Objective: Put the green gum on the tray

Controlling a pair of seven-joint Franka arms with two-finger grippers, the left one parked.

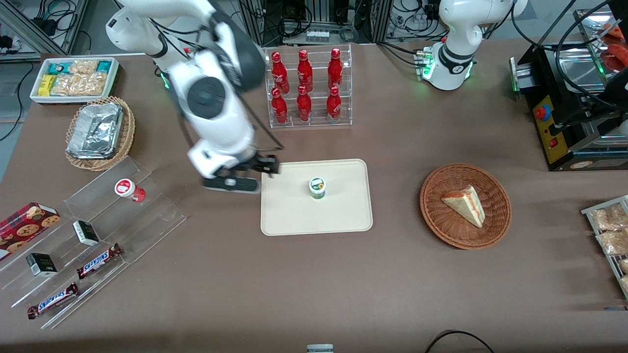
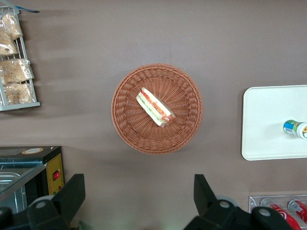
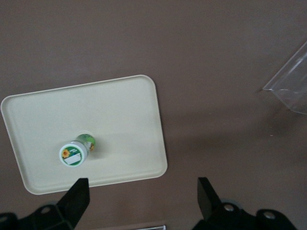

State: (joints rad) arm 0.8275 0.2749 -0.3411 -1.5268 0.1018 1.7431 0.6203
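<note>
The black 2-finger gripper, jaws apart and empty, hung at the cream-beige rectangular tray's left edge. The small green-bodied, white-lidded gum canister stood upright mid-tray; probably light, rigid, slick, best gripped across its sides.

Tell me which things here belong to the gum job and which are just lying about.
Job: green gum, upright on the tray; open gripper raised beside the tray.
Lying about: red gum, cola bottles, sandwich basket, Snickers bars.
</note>
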